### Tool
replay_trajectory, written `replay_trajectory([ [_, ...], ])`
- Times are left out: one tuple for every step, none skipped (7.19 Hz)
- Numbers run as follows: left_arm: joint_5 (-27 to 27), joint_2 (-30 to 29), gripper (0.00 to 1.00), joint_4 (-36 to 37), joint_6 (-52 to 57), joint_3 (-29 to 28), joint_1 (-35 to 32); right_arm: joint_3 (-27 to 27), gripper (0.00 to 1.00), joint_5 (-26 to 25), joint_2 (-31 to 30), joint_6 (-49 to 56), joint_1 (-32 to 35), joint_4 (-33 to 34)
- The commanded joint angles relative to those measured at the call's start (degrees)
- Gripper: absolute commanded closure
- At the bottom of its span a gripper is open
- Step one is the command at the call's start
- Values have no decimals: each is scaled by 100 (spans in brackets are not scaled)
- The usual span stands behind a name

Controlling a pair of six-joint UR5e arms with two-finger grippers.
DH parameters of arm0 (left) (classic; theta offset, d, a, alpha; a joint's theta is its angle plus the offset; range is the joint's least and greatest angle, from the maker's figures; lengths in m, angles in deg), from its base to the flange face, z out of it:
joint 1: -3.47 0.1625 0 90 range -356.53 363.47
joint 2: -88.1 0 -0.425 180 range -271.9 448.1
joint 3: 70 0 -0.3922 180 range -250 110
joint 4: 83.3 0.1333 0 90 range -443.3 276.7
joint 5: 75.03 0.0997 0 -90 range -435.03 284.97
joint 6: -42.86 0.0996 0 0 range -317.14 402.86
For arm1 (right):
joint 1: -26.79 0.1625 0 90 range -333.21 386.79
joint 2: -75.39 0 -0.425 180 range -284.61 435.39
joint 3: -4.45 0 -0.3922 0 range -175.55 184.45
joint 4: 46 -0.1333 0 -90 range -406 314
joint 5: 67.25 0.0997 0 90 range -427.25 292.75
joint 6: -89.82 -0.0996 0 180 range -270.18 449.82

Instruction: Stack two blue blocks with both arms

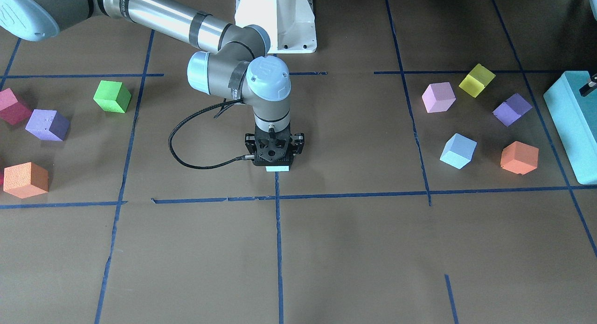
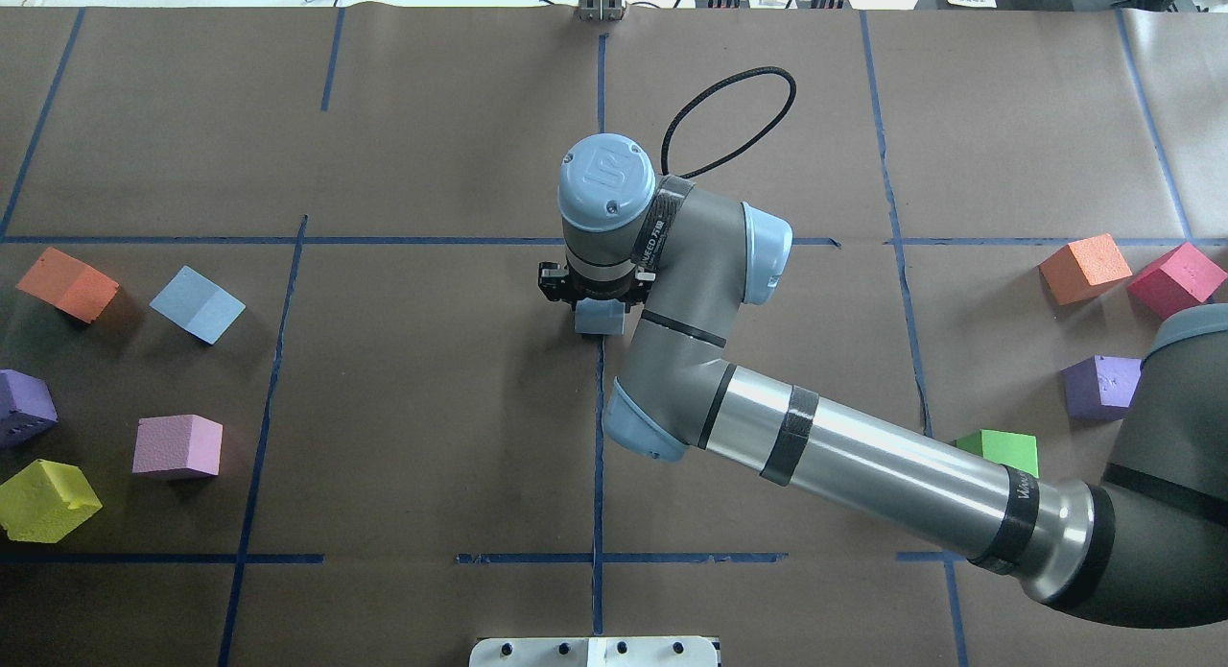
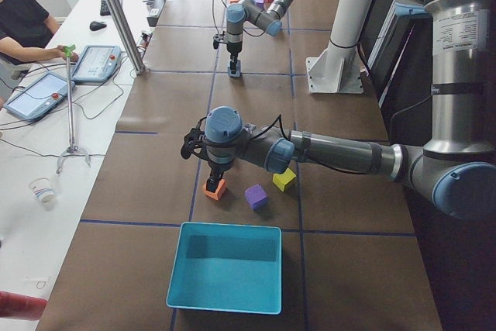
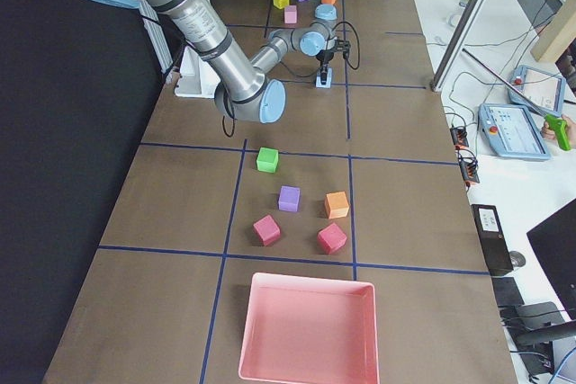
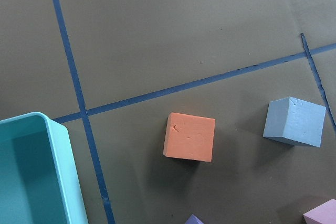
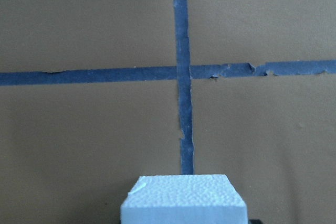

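Note:
My right gripper (image 1: 275,160) stands upright at the table's centre, over a crossing of blue tape lines. It is opening around one blue block (image 1: 278,168), which rests on the paper; the block also shows in the overhead view (image 2: 600,319) and the right wrist view (image 6: 184,200). The other blue block (image 1: 458,150) lies free on my left side, next to an orange cube (image 1: 519,157), and shows in the left wrist view (image 5: 294,121). My left gripper (image 3: 212,178) hangs high over that group; I cannot tell whether it is open or shut.
A turquoise box (image 1: 571,123) stands at my far left. Pink (image 1: 438,97), yellow (image 1: 476,80) and purple (image 1: 512,109) cubes lie near the free blue block. Green (image 1: 112,96), purple (image 1: 46,125), red and orange cubes lie on my right, with a pink tray (image 4: 306,330) beyond.

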Motion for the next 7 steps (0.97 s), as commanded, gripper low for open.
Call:
replay_trajectory([
  [3, 0, 0, 7, -3, -14, 202, -314, 0, 13, -69, 6, 11, 29],
  [12, -130, 0, 24, -73, -6, 543, -943, 0, 56, -174, 40, 194, 525],
  [99, -436, 0, 24, -439, -15, 1051, -1932, 0, 83, -558, 102, 448, 1104],
  [213, -622, 0, 16, -521, -15, 1535, -2682, 0, 335, -1110, 128, 842, 1119],
  [675, -737, 0, -19, -774, -15, 1992, -3220, 0, 956, -1707, 155, 1368, 1093],
  [1289, -877, 0, -333, -802, -41, 2379, -3687, 0, 1371, -2305, 546, 1835, 1101],
  [1530, -922, 0, -693, -794, -206, 2636, -3883, 0, 1558, -2798, 1220, 2153, 1084],
])
